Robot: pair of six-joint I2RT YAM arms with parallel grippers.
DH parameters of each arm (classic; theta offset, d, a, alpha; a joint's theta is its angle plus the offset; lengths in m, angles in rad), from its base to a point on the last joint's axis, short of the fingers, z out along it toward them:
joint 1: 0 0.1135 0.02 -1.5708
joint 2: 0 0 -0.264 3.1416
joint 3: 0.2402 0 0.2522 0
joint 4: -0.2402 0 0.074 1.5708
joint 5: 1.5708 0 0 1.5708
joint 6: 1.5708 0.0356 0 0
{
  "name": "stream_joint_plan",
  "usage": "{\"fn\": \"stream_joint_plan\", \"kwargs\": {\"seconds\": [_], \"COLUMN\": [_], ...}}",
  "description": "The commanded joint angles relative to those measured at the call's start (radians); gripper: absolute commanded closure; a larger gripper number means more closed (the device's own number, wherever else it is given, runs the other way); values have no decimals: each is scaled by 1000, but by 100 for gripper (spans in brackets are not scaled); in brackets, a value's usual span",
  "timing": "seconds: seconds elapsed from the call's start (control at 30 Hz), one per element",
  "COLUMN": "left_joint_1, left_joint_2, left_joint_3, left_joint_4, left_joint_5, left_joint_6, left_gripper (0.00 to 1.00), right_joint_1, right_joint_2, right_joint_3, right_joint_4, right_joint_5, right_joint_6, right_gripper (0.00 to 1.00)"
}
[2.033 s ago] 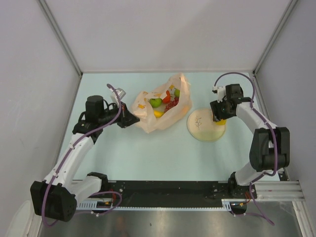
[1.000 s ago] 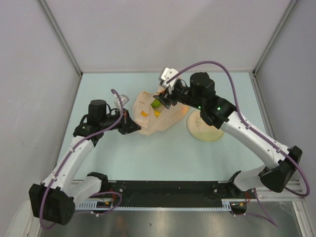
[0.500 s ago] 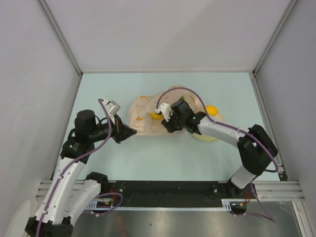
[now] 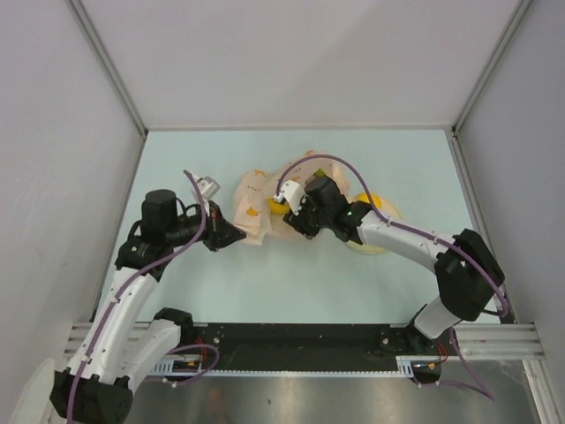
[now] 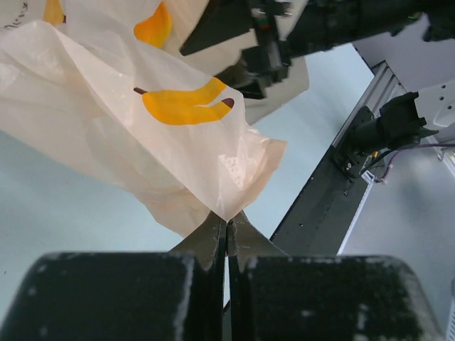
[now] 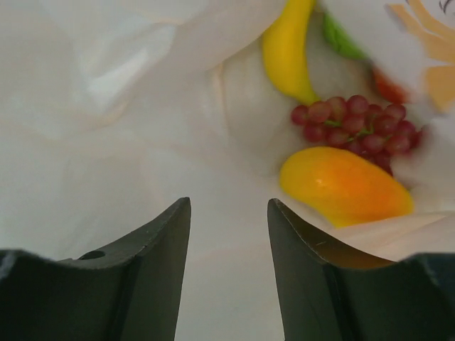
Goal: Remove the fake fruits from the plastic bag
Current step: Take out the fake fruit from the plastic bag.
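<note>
The peach plastic bag (image 4: 252, 193) lies at mid-table, and in the left wrist view (image 5: 128, 135) its banana print shows. My left gripper (image 4: 233, 237) is shut on the bag's near-left corner (image 5: 227, 217). My right gripper (image 4: 296, 215) is open and empty at the bag's mouth (image 6: 229, 207), its fingers (image 6: 153, 263) over the bag's plastic. Inside lie a yellow banana (image 6: 288, 50), a dark red grape bunch (image 6: 355, 121), an orange-yellow fruit (image 6: 345, 185), a green fruit (image 6: 340, 37) and a red one (image 6: 389, 87). A yellow lemon (image 4: 374, 200) sits on the plate.
The cream plate (image 4: 375, 244) lies right of the bag, mostly under my right arm (image 4: 397, 234). Grey walls enclose the table on three sides. The black base rail (image 4: 300, 340) runs along the near edge and also shows in the left wrist view (image 5: 334, 185).
My right arm left the lemon at the plate, swung left to the bag and now reaches into its mouth. My left gripper has kept hold of the corner and shifted slightly.
</note>
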Motion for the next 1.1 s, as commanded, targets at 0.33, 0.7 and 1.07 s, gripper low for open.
{"fn": "stream_joint_plan", "kwargs": {"seconds": [0.33,0.7,1.07], "left_joint_1": [1,-7,-5], "left_joint_2": [5,71,194], "left_joint_3": [3,-4,19], "left_joint_4": [34,44,4], "left_joint_5": [55,38,67], "left_joint_6": [13,-5,29], "left_gripper": [100,100,100], "right_joint_1": [-118,-67,-253], "right_joint_2": [131,-54,104], "right_joint_3": [41,-202,53], "right_joint_4": [96,-2,134], "right_joint_5": [201,127,165], "right_joint_6": [49,280,327], "right_gripper": [41,39,39]}}
